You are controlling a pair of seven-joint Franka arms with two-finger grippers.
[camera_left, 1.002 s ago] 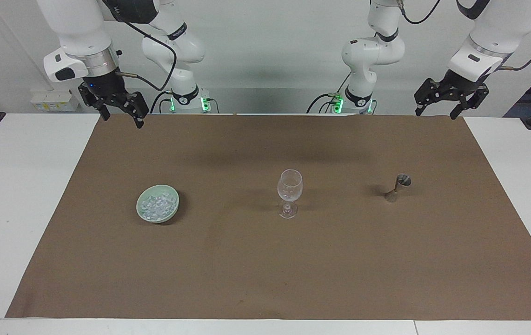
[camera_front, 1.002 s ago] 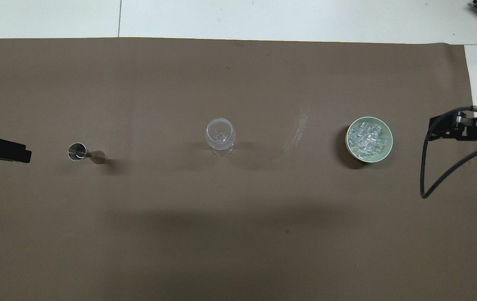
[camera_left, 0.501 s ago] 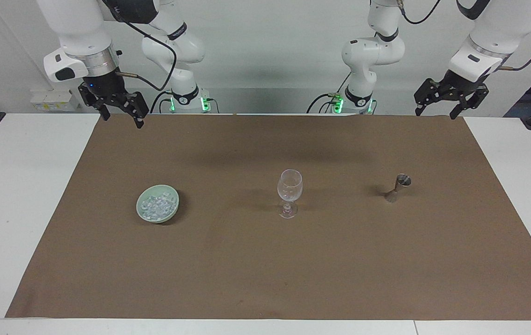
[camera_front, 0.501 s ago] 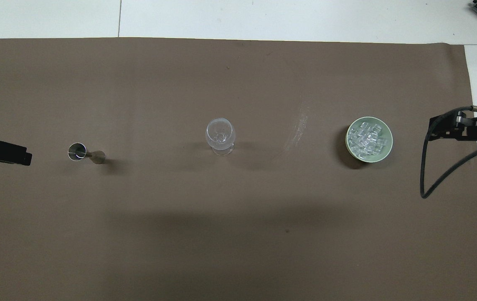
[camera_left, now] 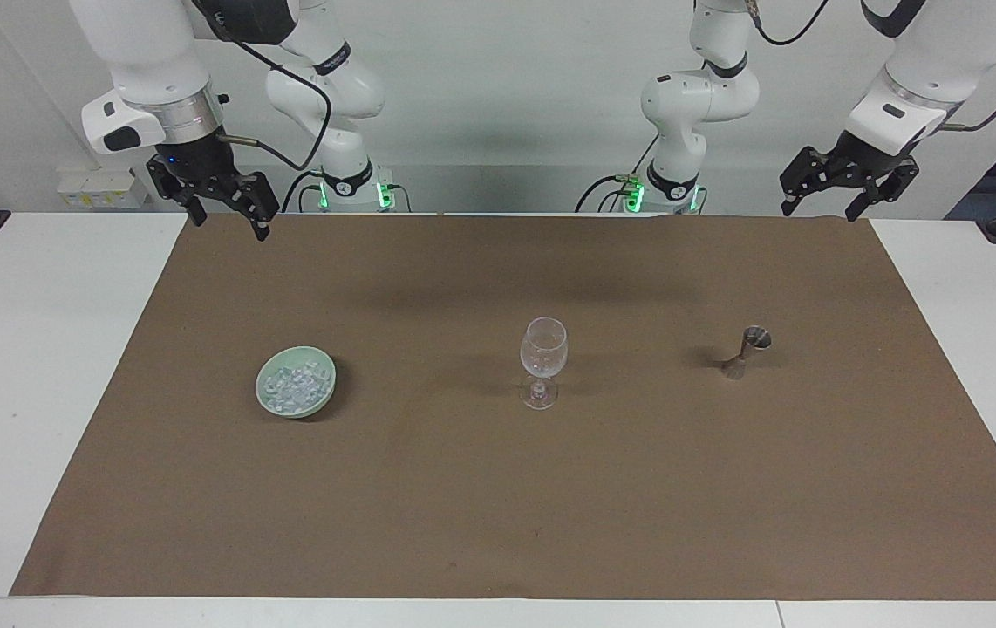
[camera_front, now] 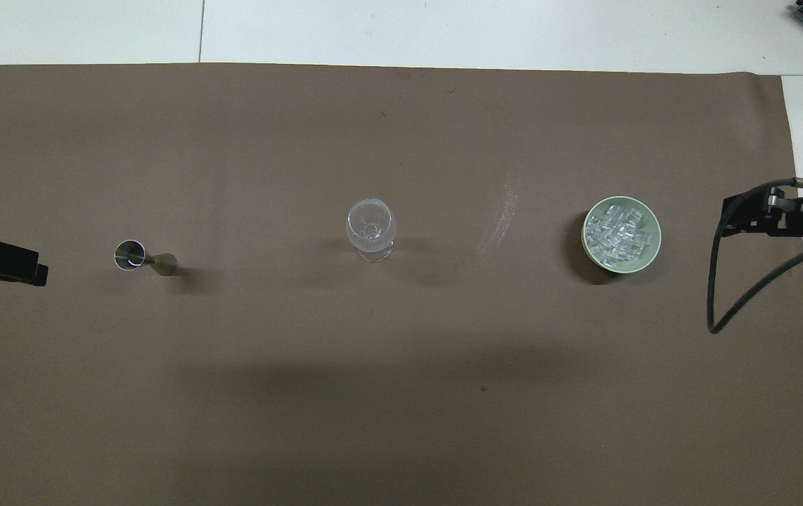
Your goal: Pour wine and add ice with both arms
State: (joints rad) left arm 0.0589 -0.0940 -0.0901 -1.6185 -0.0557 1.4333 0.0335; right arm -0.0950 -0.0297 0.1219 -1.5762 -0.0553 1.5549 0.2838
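Observation:
The ice (camera_left: 293, 384) is a heap of clear chunks in a pale green bowl (camera_left: 329, 385) on the brown mat toward the right arm's end; the ice (camera_front: 618, 230) and the bowl (camera_front: 657, 240) also show in the overhead view. A clear stemmed glass (camera_left: 543, 353) (camera_front: 371, 226) stands upright mid-mat. A small metal jigger (camera_left: 747, 349) (camera_front: 141, 258) stands toward the left arm's end. My right gripper (camera_left: 229, 218) (camera_front: 760, 211) hangs open and empty, high over the middle of the mat's end by the bowl. My left gripper (camera_left: 819, 209) (camera_front: 1, 260) hangs open and empty, high over the middle of the other end.
The brown mat (camera_left: 498, 506) covers most of the white table (camera_left: 27, 366). White table strips lie bare at both ends. A black cable (camera_front: 718, 281) loops down from the right wrist.
The left gripper has shifted very slightly. The right gripper has barely moved. The glass, bowl and jigger are unmoved.

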